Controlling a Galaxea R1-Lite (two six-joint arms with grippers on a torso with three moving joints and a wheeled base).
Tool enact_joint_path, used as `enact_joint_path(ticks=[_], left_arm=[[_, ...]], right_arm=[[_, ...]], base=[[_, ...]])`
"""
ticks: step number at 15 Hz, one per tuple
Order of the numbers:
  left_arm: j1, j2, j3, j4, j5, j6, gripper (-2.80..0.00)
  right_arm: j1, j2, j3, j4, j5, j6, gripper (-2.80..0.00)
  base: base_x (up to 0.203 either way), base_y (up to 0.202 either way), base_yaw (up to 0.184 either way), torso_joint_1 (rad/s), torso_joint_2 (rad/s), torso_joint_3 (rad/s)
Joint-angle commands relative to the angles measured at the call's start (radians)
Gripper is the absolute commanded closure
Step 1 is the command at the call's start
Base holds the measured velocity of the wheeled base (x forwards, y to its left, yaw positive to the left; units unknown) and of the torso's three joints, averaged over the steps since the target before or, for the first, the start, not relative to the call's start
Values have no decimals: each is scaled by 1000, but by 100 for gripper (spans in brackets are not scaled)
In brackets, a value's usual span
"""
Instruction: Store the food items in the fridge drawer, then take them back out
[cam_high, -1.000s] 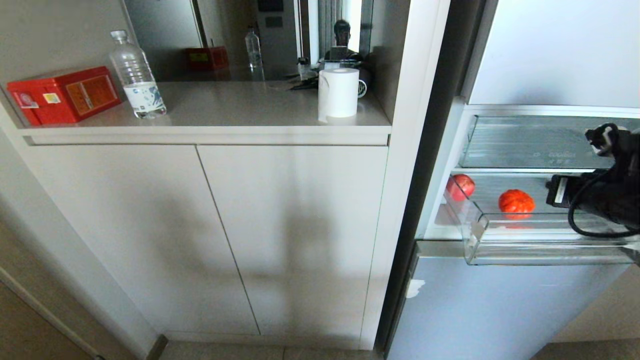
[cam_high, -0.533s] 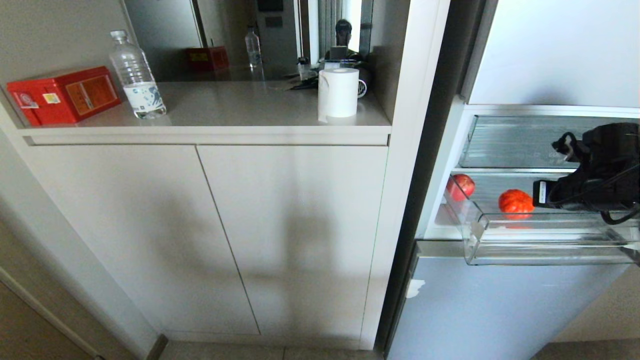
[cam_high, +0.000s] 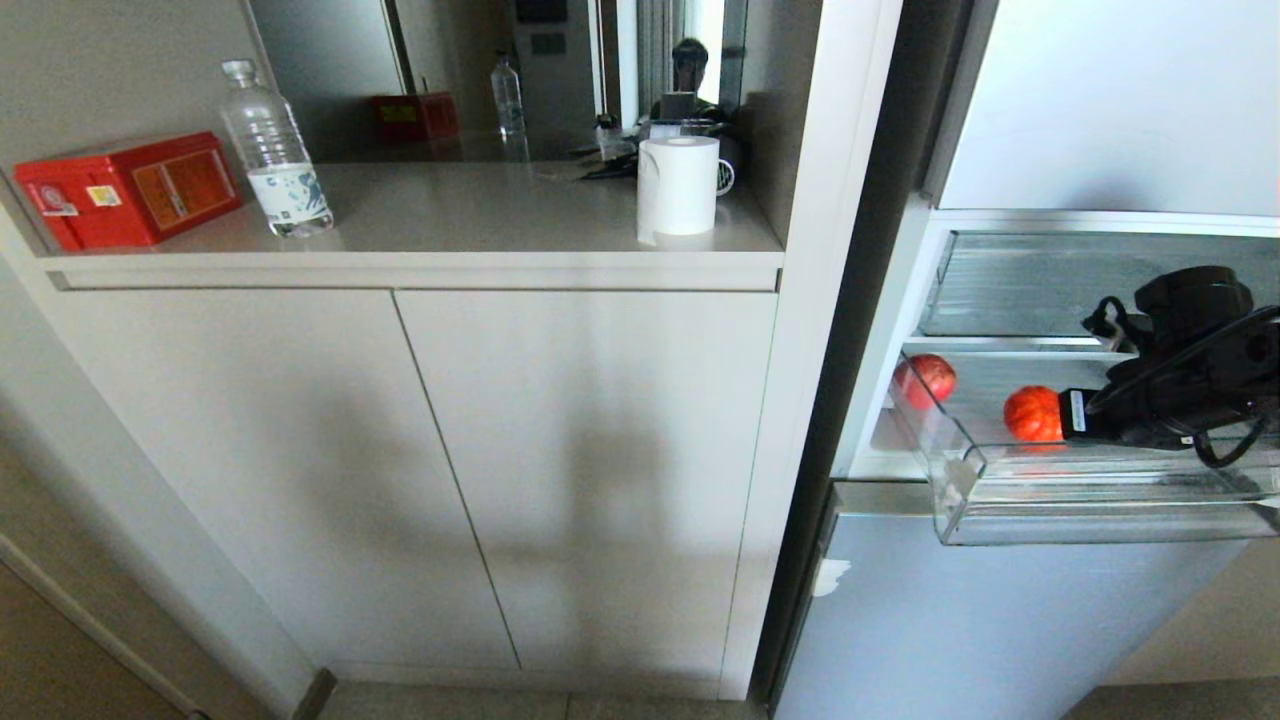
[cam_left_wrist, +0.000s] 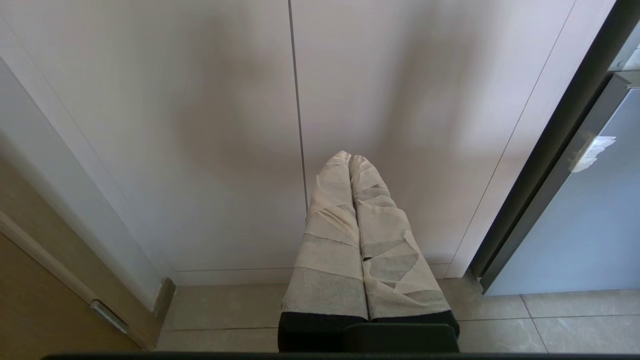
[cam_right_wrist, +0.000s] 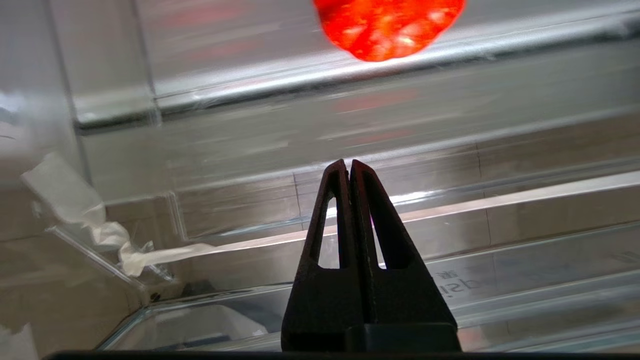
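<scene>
Left gripper (cam_left_wrist: 351, 160) hangs before the cabinet doors, jaws pressed together, empty; red apple (cam_high: 924, 378) sits at the fridge drawer (cam_high: 1090, 510)'s left end; orange ribbed fruit (cam_high: 1032, 413) mid-drawer; right gripper (cam_right_wrist: 348, 162) just beside it, jaws closed, empty

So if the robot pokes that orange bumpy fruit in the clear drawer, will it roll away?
Probably a bit. The orange fruit looks round and sits loose on the drawer floor, so a nudge may roll it. Its lumpy ribs might stop it soon. The right tool is shut, so it could only push.
</scene>
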Motion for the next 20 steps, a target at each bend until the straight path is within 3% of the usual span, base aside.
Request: enact_joint_path(ticks=[1, 10, 20], left_arm=[[0, 2, 0, 0, 0, 0, 0], [0, 2, 0, 0, 0, 0, 0], [0, 2, 0, 0, 0, 0, 0]], right_arm=[[-16, -31, 3, 23, -1, 0, 0], [-34, -189, 58, 180, 13, -17, 0], [-121, 48, -162, 180, 4, -23, 0]], base=[[0, 0, 0, 0, 0, 0], [0, 0, 0, 0, 0, 0], [0, 0, 0, 0, 0, 0]])
